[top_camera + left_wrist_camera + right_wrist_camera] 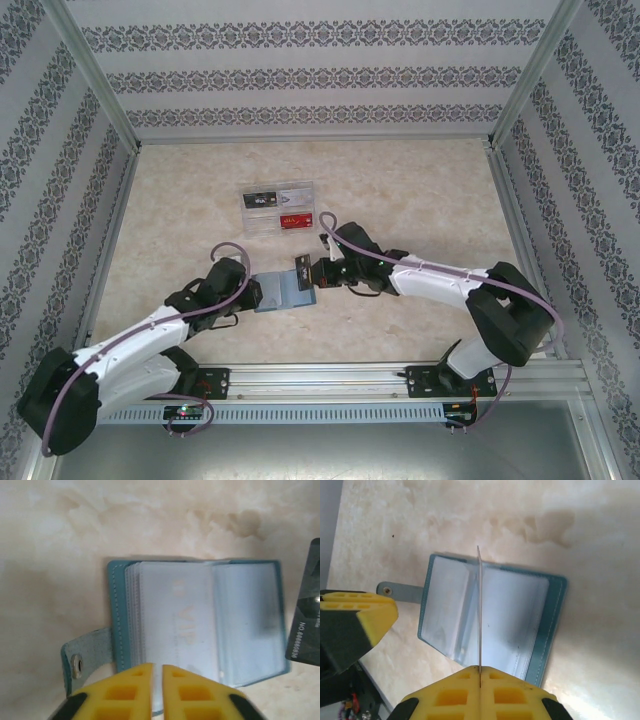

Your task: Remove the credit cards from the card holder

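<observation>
The teal card holder (515, 615) lies open on the table (470, 515) at frame centre. At the bottom edge, the right gripper (480, 669) is clamped on a thin card (479, 605) that stands edge-on above the sleeves. That card is already clear of its pocket while the left gripper (157, 672), fingers almost together, holds nothing.

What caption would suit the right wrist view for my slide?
Right gripper pinches a card edge-on over the open teal card holder on the marbled table.
</observation>
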Action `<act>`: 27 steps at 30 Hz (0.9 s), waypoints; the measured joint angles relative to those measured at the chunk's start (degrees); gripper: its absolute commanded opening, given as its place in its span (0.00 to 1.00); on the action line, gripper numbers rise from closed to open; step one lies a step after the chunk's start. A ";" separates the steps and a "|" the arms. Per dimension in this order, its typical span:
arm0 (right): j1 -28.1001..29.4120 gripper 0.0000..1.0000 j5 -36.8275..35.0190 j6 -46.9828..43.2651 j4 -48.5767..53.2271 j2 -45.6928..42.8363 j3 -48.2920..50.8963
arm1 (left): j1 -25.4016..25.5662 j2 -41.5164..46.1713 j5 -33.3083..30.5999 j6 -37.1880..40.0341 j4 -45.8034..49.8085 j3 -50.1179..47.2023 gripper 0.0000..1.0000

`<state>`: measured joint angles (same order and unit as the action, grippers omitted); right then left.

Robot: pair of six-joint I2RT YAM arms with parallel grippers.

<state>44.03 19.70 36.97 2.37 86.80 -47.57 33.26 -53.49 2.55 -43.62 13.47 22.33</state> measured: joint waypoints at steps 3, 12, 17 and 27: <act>0.11 0.00 -2.89 -7.04 5.81 -0.09 -6.14 | 0.00 3.67 -0.42 0.15 1.22 0.04 0.53; 2.56 0.00 -12.52 -32.09 16.52 3.82 -24.41 | 0.00 14.34 -3.76 -0.59 6.93 0.04 1.00; 4.72 0.00 -20.59 -46.45 19.63 10.08 -32.79 | 0.00 19.76 -6.93 -1.36 11.52 0.04 1.00; 7.08 0.00 -34.10 -72.63 23.65 24.30 -51.54 | 0.00 32.28 -13.84 -4.46 22.58 0.07 1.00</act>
<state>51.11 -14.39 -35.66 26.02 111.11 -99.11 33.26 -21.21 -11.29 -48.07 36.05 22.39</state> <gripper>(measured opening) 0.063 0.996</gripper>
